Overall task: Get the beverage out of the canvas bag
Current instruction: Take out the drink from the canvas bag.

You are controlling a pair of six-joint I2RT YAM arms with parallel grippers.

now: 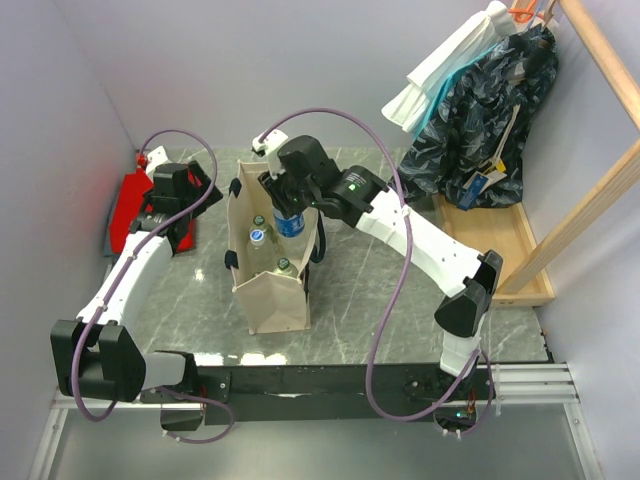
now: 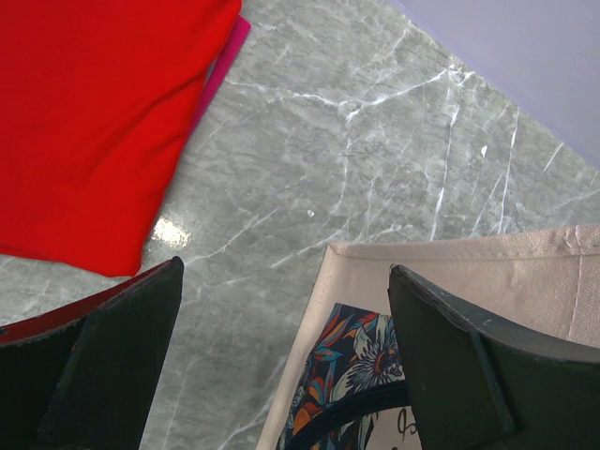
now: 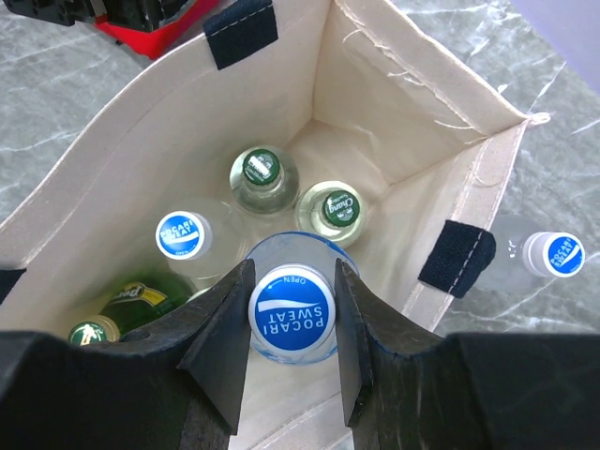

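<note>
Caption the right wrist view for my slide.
Right gripper clamps a Pocari Sweat bottle inside the canvas bag.

a: how much of the blue-capped bottle (image 3: 292,314) shows from the right wrist?
b: only the cap and shoulder. the fingers of the right hand (image 3: 292,286) cover its sides, and its body is out of sight below.
a: and the others in the canvas bag (image 3: 141,150)?
b: mostly caps. the green bottle (image 3: 141,298) is part hidden by a finger.
a: the bottle on the tabletop (image 3: 551,253)?
b: half behind the bag's wall and strap (image 3: 457,258).
a: left wrist view?
b: the red cloth (image 2: 94,122) runs off the top and left edges, the bag off the right and bottom. the floral print (image 2: 342,361) sits partly behind the left hand (image 2: 286,281), its lettering unreadable.
</note>
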